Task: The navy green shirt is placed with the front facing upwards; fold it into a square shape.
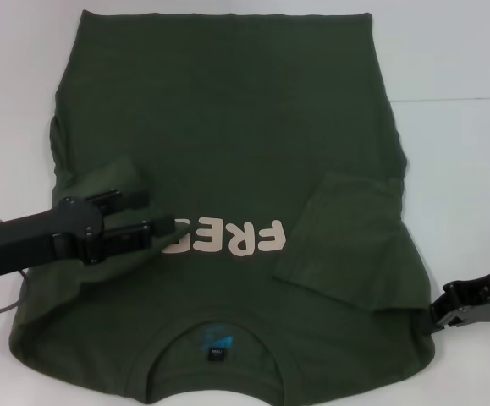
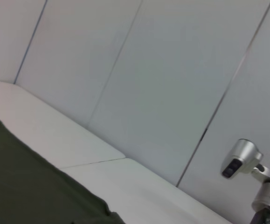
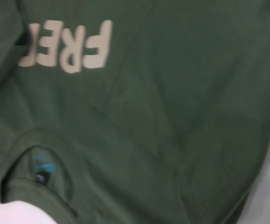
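Navy green shirt (image 1: 228,152): flat on white table (image 1: 465,59), front up, collar nearest robot, both sleeves folded inward. Cream lettering (image 1: 228,238) reads "FRE", remainder hidden by left sleeve. Blue inner label (image 1: 215,342) at collar, text illegible.
Left gripper (image 1: 156,218): over shirt's left sleeve, fingers parted, holding nothing visible.
Right gripper (image 1: 437,315): low at shirt's right shoulder edge, finger state cannot tell.

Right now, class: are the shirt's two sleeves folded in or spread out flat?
Folded in. On the navy green shirt, the left sleeve and right sleeve both lie over the chest; the left sleeve covers the lettering's end.
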